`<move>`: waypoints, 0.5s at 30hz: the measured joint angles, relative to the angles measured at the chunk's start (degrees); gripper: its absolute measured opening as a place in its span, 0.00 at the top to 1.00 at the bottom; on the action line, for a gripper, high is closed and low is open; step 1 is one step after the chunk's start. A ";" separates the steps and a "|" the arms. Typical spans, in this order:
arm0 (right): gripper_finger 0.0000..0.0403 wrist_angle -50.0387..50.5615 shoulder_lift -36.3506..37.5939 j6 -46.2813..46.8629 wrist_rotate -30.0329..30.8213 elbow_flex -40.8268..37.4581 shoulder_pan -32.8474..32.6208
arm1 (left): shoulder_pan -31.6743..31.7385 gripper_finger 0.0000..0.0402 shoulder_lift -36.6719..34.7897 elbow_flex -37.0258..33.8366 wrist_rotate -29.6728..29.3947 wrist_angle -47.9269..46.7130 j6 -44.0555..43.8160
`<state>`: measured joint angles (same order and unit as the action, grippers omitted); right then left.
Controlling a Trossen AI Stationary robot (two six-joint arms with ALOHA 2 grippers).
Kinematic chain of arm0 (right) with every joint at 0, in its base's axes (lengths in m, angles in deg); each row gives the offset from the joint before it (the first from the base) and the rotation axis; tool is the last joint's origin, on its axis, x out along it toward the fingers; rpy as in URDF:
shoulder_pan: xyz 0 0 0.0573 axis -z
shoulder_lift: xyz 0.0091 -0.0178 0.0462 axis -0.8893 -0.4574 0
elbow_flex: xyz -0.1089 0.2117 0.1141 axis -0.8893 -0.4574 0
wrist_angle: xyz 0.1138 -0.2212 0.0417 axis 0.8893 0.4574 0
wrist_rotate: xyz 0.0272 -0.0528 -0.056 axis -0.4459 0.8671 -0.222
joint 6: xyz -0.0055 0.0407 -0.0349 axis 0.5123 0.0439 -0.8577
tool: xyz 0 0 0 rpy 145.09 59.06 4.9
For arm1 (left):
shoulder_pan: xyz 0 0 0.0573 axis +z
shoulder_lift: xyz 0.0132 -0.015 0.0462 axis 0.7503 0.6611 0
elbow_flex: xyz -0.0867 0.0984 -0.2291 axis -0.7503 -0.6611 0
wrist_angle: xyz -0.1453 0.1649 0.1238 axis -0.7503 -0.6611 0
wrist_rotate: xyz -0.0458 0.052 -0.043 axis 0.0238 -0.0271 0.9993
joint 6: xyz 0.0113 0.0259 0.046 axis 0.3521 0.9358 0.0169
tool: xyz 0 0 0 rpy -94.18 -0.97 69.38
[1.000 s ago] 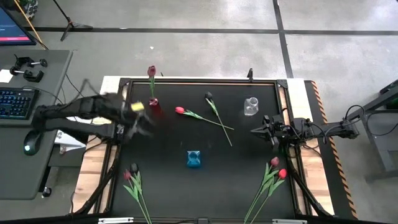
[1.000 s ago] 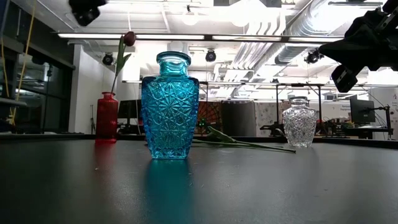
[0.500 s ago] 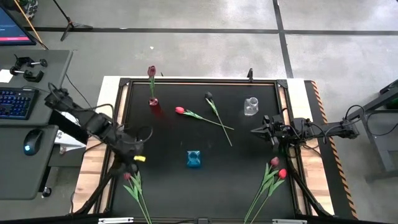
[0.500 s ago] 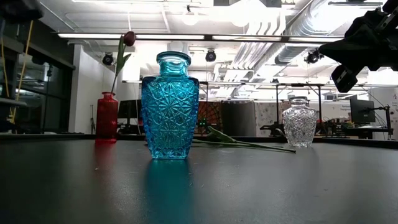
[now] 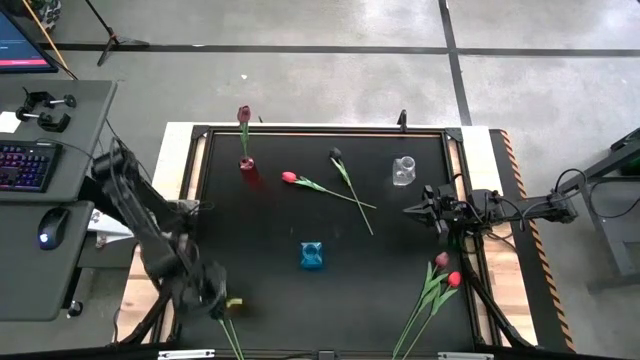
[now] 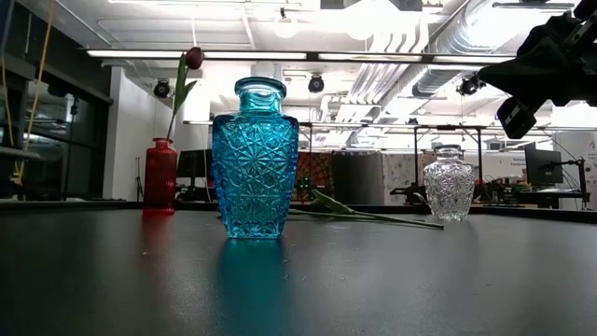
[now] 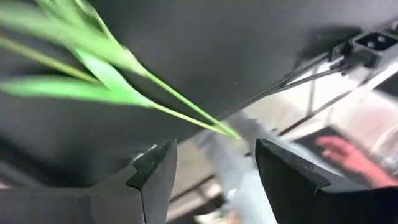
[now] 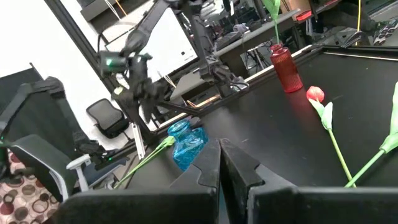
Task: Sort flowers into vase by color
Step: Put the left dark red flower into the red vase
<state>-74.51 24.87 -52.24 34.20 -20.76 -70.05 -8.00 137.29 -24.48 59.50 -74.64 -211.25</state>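
The left gripper (image 5: 222,303), fingers spread and holding nothing, hangs over the stems (image 7: 93,81) at the table's near-left corner. Only one dark-red tulip (image 5: 243,115) stands in the red vase (image 5: 247,170), so most sorting remains. Two tulips (image 5: 320,185) lie crossed mid-table between that vase and the clear vase (image 5: 403,171), with the blue vase (image 5: 313,256) empty. The right gripper (image 5: 412,210), fingers pressed together and empty, waits beside the clear vase, above the near-right bunch (image 5: 440,275).
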 joint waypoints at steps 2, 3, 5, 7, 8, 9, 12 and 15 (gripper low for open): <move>1.00 0.00 0.00 0.00 0.00 0.00 0.01 | -1.44 0.49 4.26 -0.01 -0.79 4.50 -5.49; 1.00 -0.02 0.00 0.00 -0.01 0.00 0.00 | -1.87 0.49 6.32 0.01 -0.30 6.79 -6.10; 1.00 -0.02 0.00 0.02 -0.01 -0.01 0.00 | -2.10 0.49 10.28 0.91 2.95 8.47 -7.03; 1.00 0.00 0.00 0.00 -0.02 -0.02 0.00 | -2.08 0.49 13.59 2.10 5.27 8.27 -7.52; 1.00 -0.02 0.00 0.00 -0.02 -0.02 0.02 | -2.08 0.49 14.74 2.55 6.08 8.26 -7.66; 1.00 -0.01 -0.01 0.00 0.00 -0.01 0.01 | -2.07 0.49 15.53 2.81 6.72 8.21 -7.73; 1.00 0.00 0.00 0.00 -0.01 -0.01 0.01 | -1.80 0.49 16.79 2.92 7.65 5.40 -8.21; 1.00 0.00 0.00 0.00 -0.02 -0.02 0.00 | -0.43 0.49 17.29 2.90 8.48 -0.13 -8.62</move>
<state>-74.52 24.87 -52.24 34.18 -20.78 -70.05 -8.43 154.58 -21.58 67.98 -74.76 -219.87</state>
